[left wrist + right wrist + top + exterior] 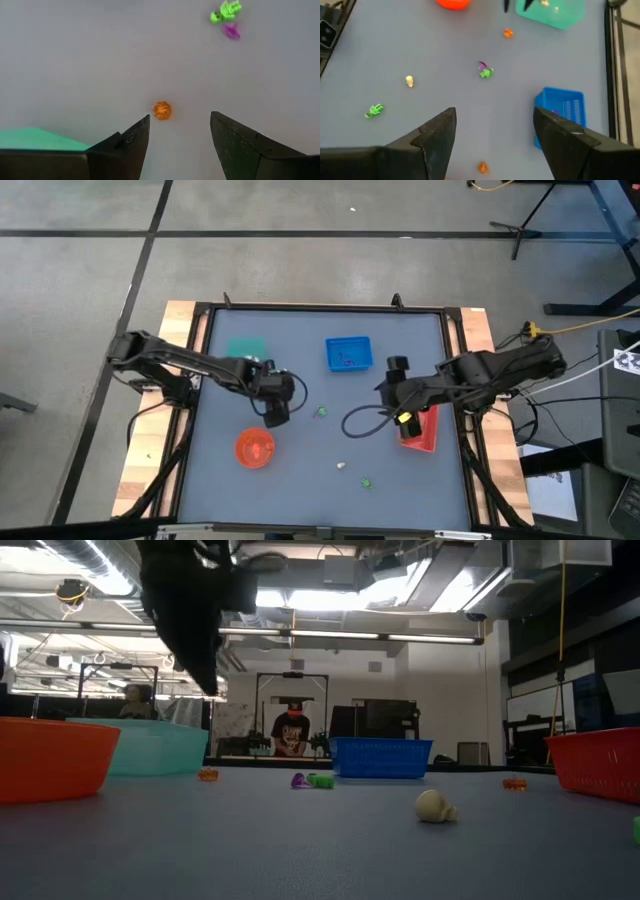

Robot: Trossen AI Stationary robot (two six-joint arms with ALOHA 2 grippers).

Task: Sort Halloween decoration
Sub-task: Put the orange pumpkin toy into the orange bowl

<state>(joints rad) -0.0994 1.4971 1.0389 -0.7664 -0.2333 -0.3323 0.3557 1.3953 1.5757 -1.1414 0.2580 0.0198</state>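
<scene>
The trinkets lie scattered on the grey table. In the left wrist view my left gripper (180, 119) is open above the table, and an orange trinket (161, 110) lies just ahead of its fingertips. A green trinket (226, 10) and a purple one (231, 31) lie farther off. In the high view this gripper (277, 410) hovers between the teal tray (247, 348) and the orange bowl (254, 448). My right gripper (495, 112) is open and raised beside the red tray (425, 430). Below it lie a cream trinket (409, 81), a green one (374, 110) and an orange one (482, 167).
A blue tray (348, 352) stands at the far middle of the table. The low view shows the orange bowl (50, 755), the teal tray (150, 745), the blue tray (380, 755) and the red tray (600, 760). A person (291, 732) stands in the room beyond.
</scene>
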